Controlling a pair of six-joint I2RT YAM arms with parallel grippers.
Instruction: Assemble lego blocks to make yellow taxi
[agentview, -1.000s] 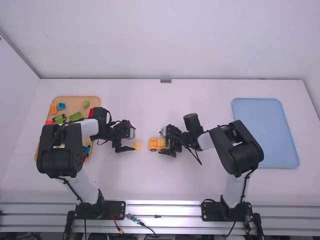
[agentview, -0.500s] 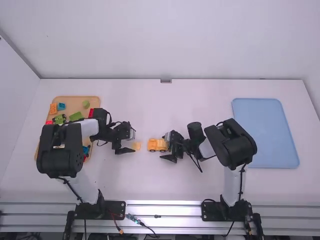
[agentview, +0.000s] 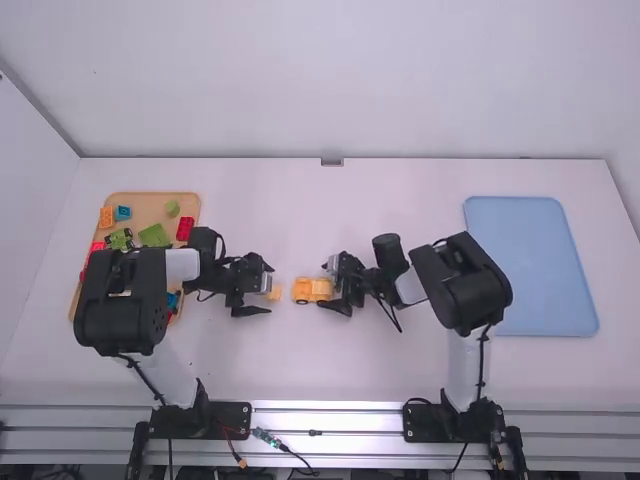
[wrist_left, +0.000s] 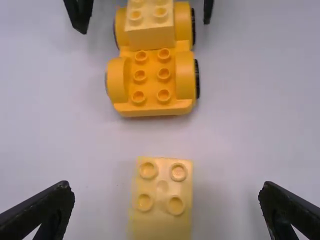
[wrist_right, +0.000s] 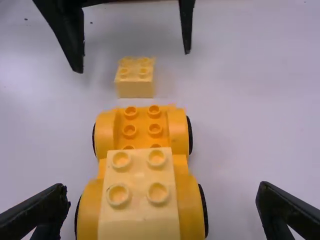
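Two yellow things sit mid-frame: a loose block (wrist_left: 162, 200) between the spread fingers of the left gripper (agentview: 268, 290), and a wheeled base (wrist_left: 152, 75), its stacked block (wrist_right: 139, 192) between the right gripper's (agentview: 328, 288) parted fingers.

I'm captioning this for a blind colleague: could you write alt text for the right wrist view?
A yellow toy car base with a pale yellow block on it stands between the right gripper's open fingers; beyond it, a loose pale yellow block lies near the left gripper.
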